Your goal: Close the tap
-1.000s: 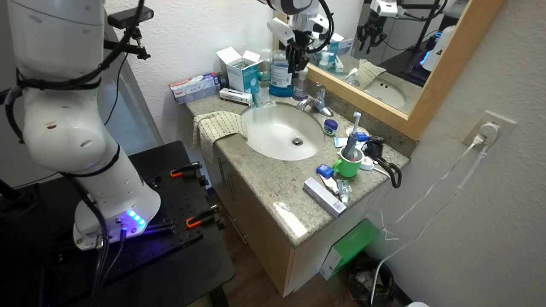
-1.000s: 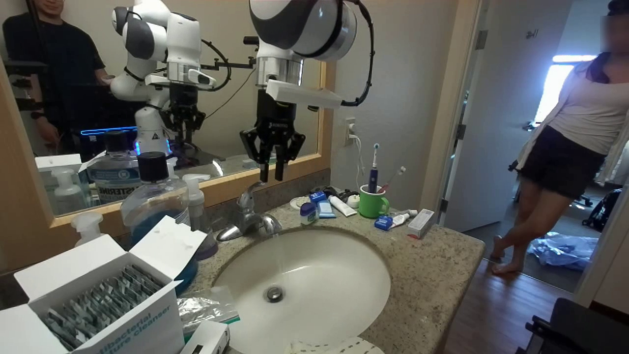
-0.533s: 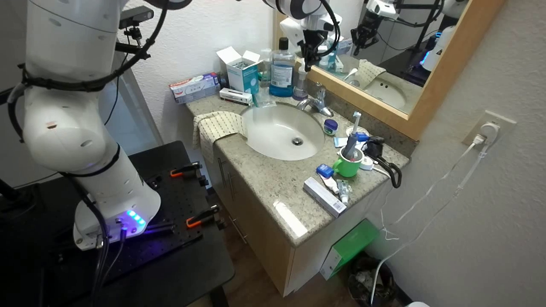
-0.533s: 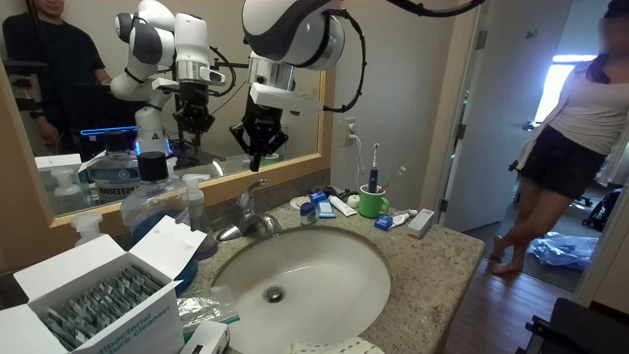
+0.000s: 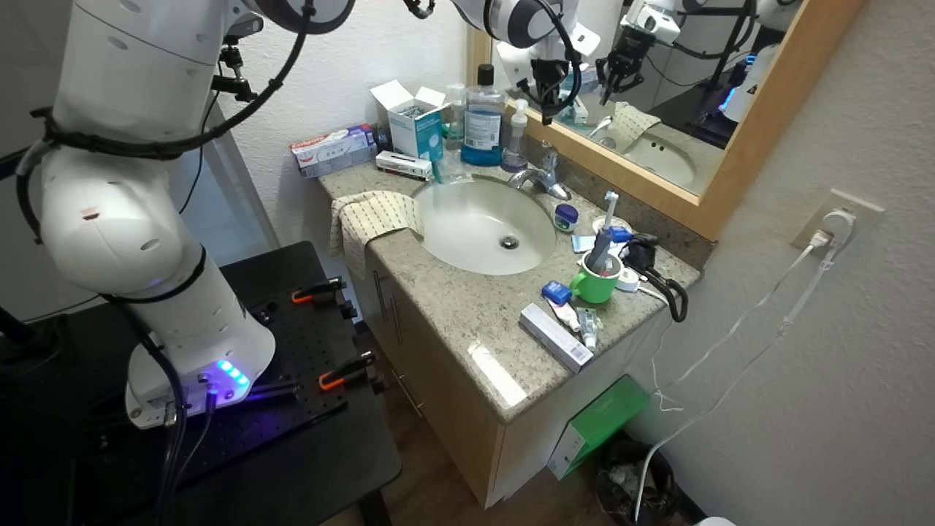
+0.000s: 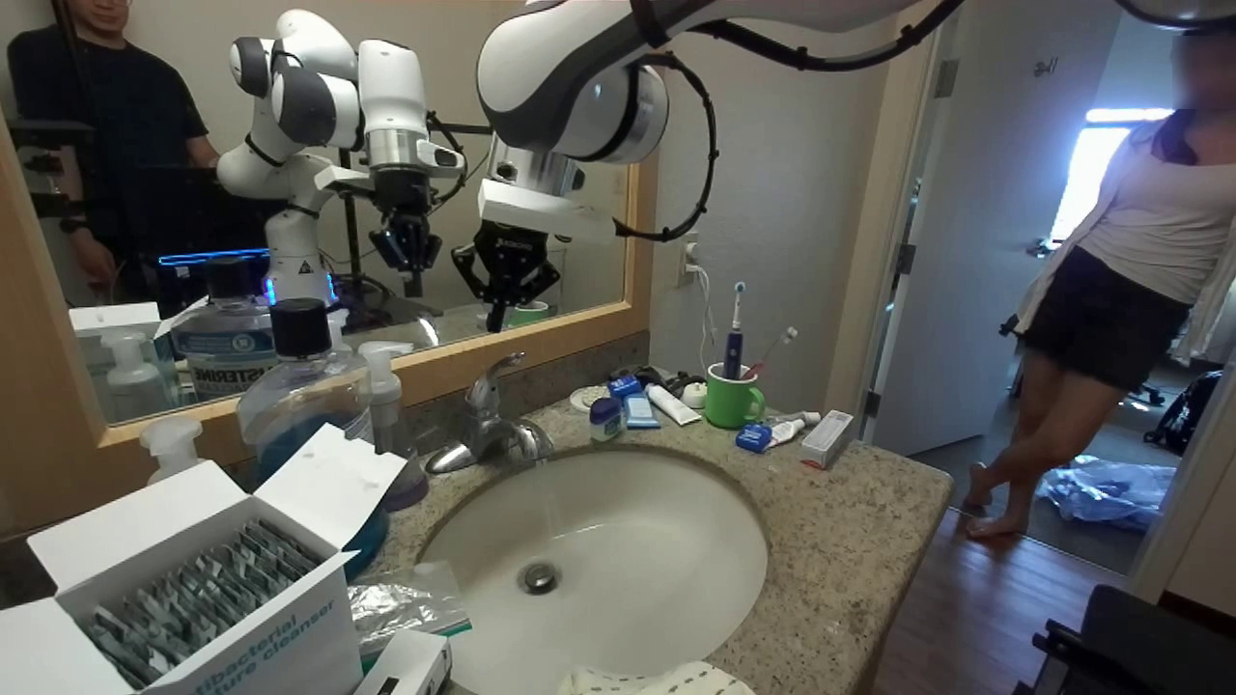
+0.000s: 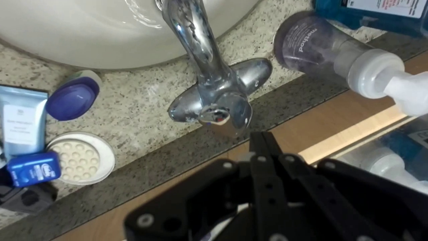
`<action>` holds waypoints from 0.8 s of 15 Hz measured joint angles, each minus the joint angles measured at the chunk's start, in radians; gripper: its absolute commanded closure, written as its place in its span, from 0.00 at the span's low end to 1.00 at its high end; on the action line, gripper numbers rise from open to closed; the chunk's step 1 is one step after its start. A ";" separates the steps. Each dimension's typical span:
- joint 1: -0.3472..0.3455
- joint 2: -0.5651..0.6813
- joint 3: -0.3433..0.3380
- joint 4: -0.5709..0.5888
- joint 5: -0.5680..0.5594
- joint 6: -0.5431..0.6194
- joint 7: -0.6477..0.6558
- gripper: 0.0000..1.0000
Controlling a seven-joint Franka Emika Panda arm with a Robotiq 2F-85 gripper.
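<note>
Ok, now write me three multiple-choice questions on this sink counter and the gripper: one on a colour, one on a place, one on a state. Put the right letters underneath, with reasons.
1. What colour is the mug?
A red
B green
C yellow

2. Where does the blue toothbrush stand?
A in the sink
B on the towel
C in the mug

3. How is the gripper, above the tap?
A shut
B wide open
C clamped on the mug

Right letters:
1 B: its outside shows green in both exterior views.
2 C: it sticks up out of the mug.
3 A: in the wrist view its jaws lie together.
</note>
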 measured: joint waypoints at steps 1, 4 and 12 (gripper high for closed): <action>0.000 0.004 -0.005 0.005 0.000 0.000 0.012 1.00; 0.000 0.013 -0.022 0.013 0.000 0.000 0.034 1.00; -0.004 0.037 -0.051 0.014 0.000 -0.001 0.067 1.00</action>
